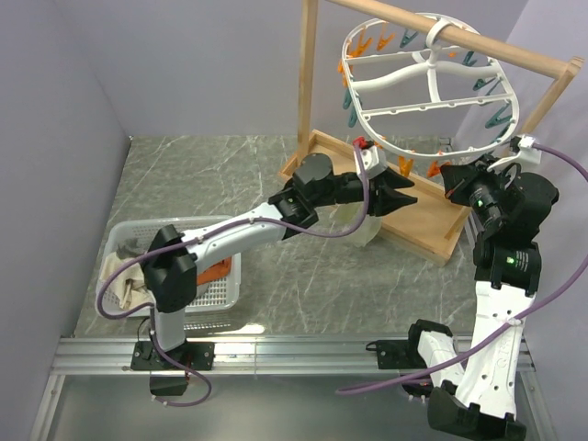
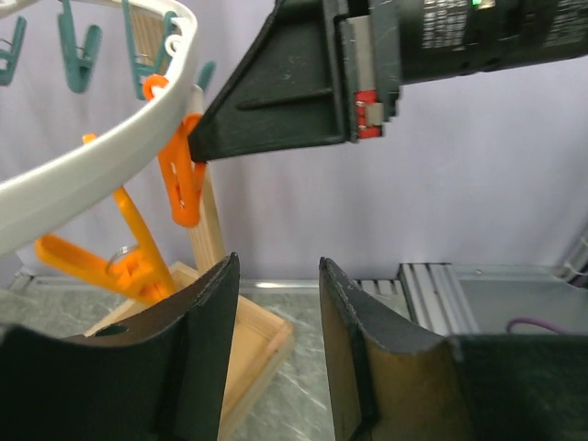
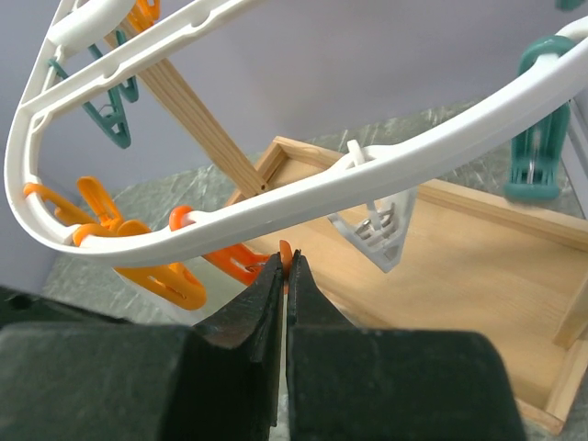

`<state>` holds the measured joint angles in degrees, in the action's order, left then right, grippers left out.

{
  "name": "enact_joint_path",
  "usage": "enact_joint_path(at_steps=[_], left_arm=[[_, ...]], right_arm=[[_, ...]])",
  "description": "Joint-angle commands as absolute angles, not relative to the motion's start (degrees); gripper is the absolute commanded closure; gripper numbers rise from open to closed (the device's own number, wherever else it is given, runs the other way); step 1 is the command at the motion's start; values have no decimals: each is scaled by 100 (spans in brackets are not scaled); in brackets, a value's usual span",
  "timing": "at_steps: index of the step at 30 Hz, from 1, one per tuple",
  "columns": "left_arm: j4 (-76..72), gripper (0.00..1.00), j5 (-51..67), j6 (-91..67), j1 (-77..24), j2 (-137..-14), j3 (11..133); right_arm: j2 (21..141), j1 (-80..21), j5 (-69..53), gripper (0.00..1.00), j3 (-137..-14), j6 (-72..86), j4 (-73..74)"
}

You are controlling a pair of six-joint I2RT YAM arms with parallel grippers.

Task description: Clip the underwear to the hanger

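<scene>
Right gripper [image 3: 287, 266] pinches an orange clothespin [image 3: 237, 262] under the hanger [image 3: 303, 197] rim; left gripper [image 2: 277, 271] gapes below.

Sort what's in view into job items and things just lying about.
Job:
hanger on its wooden stand
orange clothespin pinched by the right gripper
open left gripper

Lying about:
basket
orange cloth and whitish cloths in it

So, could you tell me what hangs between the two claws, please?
An orange clothespin on the hanger rim hangs between the left claw and right claw, seen in the top view.
</scene>
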<state>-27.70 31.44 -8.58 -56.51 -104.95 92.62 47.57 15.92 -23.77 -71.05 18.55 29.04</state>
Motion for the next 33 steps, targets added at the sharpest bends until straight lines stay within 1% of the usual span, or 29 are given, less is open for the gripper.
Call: enact_joint_path(at_steps=[1, 4, 11, 15, 21, 27, 32, 33], left_arm=[[-3261, 54, 3024, -484, -5809, -10757, 9834], [-3357, 55, 2909, -404, -5923, -10977, 10037], [-3069, 56, 1699, -308, -6029, -11390, 10502], [-2910, 57, 1284, -255, -6038, -11505, 10626], [-2628, 61, 924, -255, -6047, -11558, 10679], [-2374, 63, 581, -298, -6064, -11558, 10696], [-2295, 60, 378, -360, -6064, -11435, 10477], [-2285, 55, 387, -378, -6064, -11417, 10450]], right_arm=[[4641, 1529, -2522, 100, -7181, 1802, 3217], [4641, 1521, -2514, 100, -7189, 1793, 3252], [4614, 1503, -2566, 100, -7225, 1784, 3305], [4579, 1520, -2593, 100, -7190, 1784, 3296], [4553, 1512, -2628, 100, -7163, 1775, 3278], [4526, 1512, -2654, 100, -7172, 1749, 3252], [4526, 1503, -2663, 100, -7172, 1723, 3261], [4526, 1512, -2672, 100, -7172, 1714, 3261]])
